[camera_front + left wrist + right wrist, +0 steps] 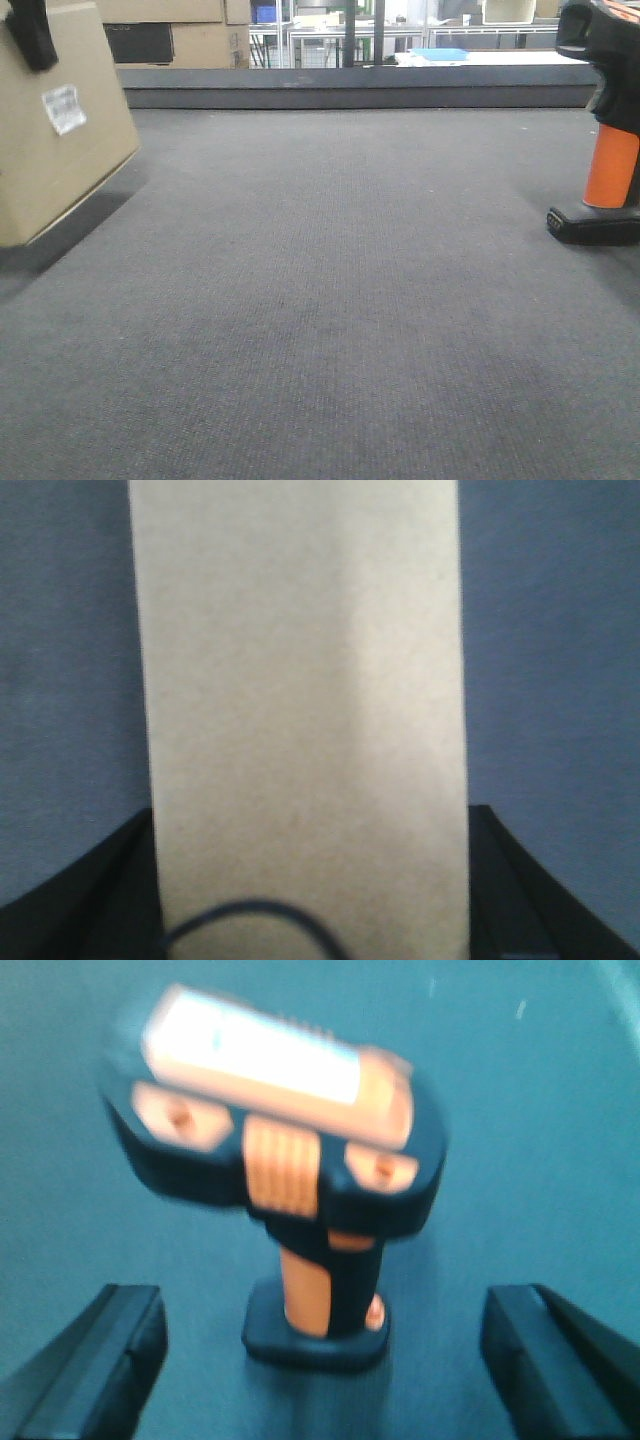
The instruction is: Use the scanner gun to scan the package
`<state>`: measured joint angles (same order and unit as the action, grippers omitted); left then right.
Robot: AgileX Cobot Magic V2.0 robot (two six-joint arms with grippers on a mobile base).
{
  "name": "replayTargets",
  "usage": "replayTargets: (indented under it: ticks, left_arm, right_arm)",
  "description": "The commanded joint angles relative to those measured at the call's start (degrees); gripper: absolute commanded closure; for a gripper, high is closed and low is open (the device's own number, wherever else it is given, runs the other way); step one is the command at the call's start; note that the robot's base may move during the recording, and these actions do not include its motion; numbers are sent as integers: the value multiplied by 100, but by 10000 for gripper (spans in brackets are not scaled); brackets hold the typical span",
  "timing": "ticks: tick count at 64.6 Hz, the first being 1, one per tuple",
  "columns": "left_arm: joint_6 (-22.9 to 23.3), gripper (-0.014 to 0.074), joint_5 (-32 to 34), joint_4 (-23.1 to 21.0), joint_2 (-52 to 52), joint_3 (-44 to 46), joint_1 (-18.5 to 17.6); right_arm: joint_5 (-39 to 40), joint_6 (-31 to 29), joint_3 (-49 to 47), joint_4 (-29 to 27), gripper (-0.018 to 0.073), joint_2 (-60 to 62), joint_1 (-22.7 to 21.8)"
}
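1. Box (55,120) at far left, tilted, raised off the grey mat (330,300), white label (64,108) facing right; clamped in the left gripper (310,900), fingers tight on both sides.
2. Scanner (605,130) standing upright at far right on the mat.
3. Right gripper (325,1360) spread wide, not touching the scanner.
4. Next: centre on the orange handle (315,1290), lower, close squarely to avoid tipping it.

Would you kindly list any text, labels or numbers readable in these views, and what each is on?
No text is readable.
White label on the cardboard package: print too blurred to read.
Scanner gun: no legible marking; the view is blurred.
Background boxes: no readable print.
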<state>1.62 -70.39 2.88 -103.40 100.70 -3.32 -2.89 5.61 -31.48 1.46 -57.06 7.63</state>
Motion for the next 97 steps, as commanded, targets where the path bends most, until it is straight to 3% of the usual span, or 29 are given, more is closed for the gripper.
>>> replayTargets:
  ticks: [1, 6, 11, 17, 21, 33, 36, 46, 60, 65, 72, 82, 97]
  left_arm:
    - [171, 708, 43, 316, -51, 58, -150]
    - [195, 708, 43, 333, -112, 58, -202]
    - [264, 698, 43, 333, -153, 58, -202]
    - [305, 596, 43, 333, -153, 45, -202]
    - [316, 494, 43, 333, -153, 45, -202]
    - [316, 31, 43, 333, -153, 45, -202]
    - [316, -29, 43, 333, -142, 45, -202]
    - [316, 15, 43, 333, 135, 45, -294]
    - [300, 55, 43, 345, 776, 41, -339]
    - [264, 159, 43, 345, 1085, -100, -339]
    - [264, 402, 55, 355, 1718, -665, -339]
    - [264, 697, 992, 383, 2668, -1825, -327]
    - [300, 708, 2715, 437, 4294, -3934, -327]
  right_arm:
    - [-105, -10, -22, 27, 122, 481, -16]
    - [-238, -10, -22, 27, 274, 802, -16]
    - [-349, -10, -22, 27, 486, 1105, -16]
    - [-439, -10, -22, 27, 714, 1362, -16]
    - [-487, -10, -22, 27, 718, 1473, -16]
    - [-563, -10, -88, 39, 720, 1567, -16]
    - [-575, -10, -111, 39, 721, 1567, -16]
    - [-808, -10, -337, 72, 721, 1567, -16]
    - [-1502, -10, -742, 629, 721, 1555, -28]
    - [-1679, -10, -783, 644, 721, 1555, -44]
    - [-1782, -10, -771, 608, 721, 1567, -137]
    - [-1680, 0, -692, 416, 721, 1567, -310]
    - [-1171, 0, 0, 94, 721, 1821, -361]
